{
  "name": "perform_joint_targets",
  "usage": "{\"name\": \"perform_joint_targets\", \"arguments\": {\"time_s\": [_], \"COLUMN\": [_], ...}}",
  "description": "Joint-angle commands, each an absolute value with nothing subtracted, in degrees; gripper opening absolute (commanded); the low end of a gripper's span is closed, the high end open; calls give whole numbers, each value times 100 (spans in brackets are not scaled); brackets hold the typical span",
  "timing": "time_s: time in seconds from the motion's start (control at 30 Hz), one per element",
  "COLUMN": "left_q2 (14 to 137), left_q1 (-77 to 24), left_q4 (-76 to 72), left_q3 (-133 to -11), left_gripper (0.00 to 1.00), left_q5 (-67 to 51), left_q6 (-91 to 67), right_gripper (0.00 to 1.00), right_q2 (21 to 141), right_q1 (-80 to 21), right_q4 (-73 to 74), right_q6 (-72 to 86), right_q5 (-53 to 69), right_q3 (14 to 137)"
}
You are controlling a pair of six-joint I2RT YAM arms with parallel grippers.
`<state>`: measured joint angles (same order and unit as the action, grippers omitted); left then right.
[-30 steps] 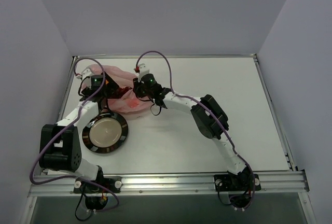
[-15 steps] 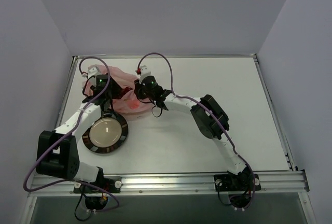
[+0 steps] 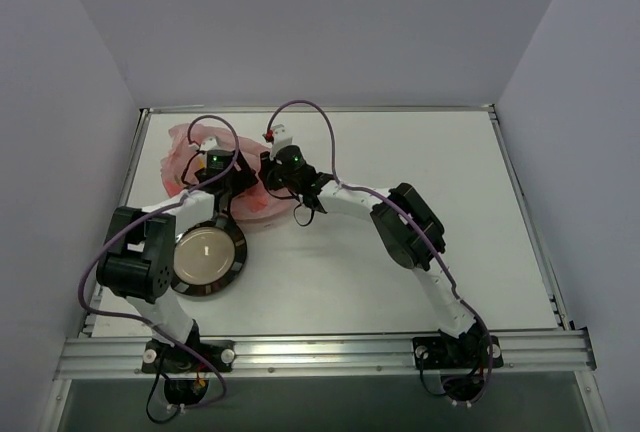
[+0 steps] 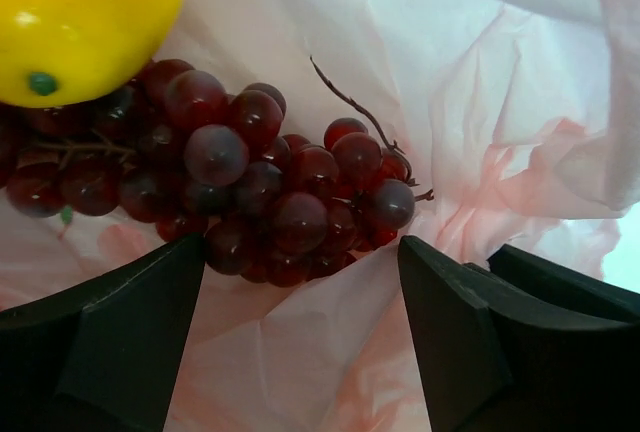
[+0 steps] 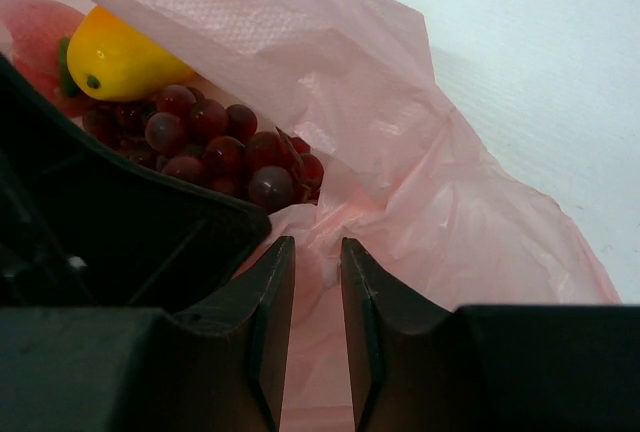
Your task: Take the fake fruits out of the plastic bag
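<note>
The pink plastic bag (image 3: 188, 144) lies crumpled at the back left of the table, its mouth held up. My right gripper (image 5: 317, 252) is shut on a fold of the bag's edge (image 5: 450, 202). Inside lie the dark red grape bunch (image 4: 240, 177) and the yellow mango (image 4: 80, 22) beside it. Both also show in the right wrist view, the grape bunch (image 5: 205, 142) and the mango (image 5: 120, 57). A pink-red round shape, maybe the peach (image 5: 30, 37), sits behind the mango. My left gripper (image 4: 305, 282) is open inside the bag, just short of the grapes, with loose plastic between its fingers.
A round black-rimmed plate (image 3: 238, 257) sits on the table just in front of the bag, beside the left arm. The left gripper's black body (image 5: 100, 212) fills the lower left of the right wrist view. Grey walls close in the table at the left and back.
My left gripper has moved right, further into the bag's mouth, and the left arm has swung in behind it. The right gripper has kept its hold on the bag.
</note>
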<state>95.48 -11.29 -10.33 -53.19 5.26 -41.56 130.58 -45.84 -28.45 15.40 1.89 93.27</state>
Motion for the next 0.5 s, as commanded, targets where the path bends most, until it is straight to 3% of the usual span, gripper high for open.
{"name": "perform_joint_targets", "arguments": {"time_s": [0.0, 0.13, 0.3, 0.47], "left_q2": [9702, 10010, 10064, 9835], "left_q1": [-1134, -1125, -1116, -1116], "left_q4": [-1292, -863, -1054, -1520], "left_q3": [-5800, -6108, -6126, -5933], "left_gripper": [76, 76, 51, 40], "left_q5": [264, 491, 738, 721], "left_q6": [-3780, -3691, -3726, -3823], "right_gripper": [21, 21, 21, 21], "right_q2": [12656, 12683, 12656, 12665], "right_q1": [-4605, -4527, -4500, -4491], "right_q4": [-3067, -3059, -3041, -3015], "right_q6": [1529, 1556, 1494, 1415], "right_q5": [176, 220, 281, 290], "right_q3": [9360, 9457, 9422, 9299]}}
